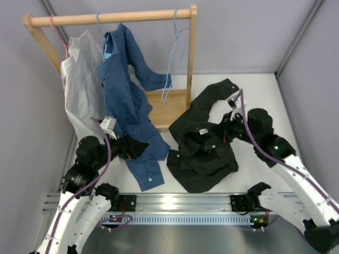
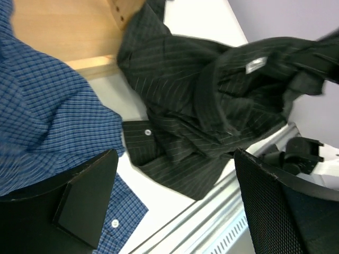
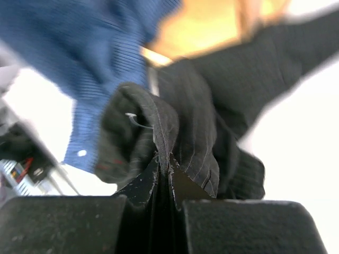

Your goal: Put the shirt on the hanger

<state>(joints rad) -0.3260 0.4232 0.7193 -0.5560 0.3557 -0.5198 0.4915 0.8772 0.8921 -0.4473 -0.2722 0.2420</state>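
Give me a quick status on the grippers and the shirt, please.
Right gripper shut on black shirt. Left gripper open, empty. Light-blue hanger on rack, bare.

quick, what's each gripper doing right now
left gripper: open, holding nothing
right gripper: closed on a fold of the black shirt

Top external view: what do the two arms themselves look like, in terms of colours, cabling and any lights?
Both the left arm and the right arm have white lower links with black joints and wrists further up. A purple cable runs along each. A small green light glows on the right arm. In the left wrist view the fingers are broad, flat and black, one with a fine mesh texture.
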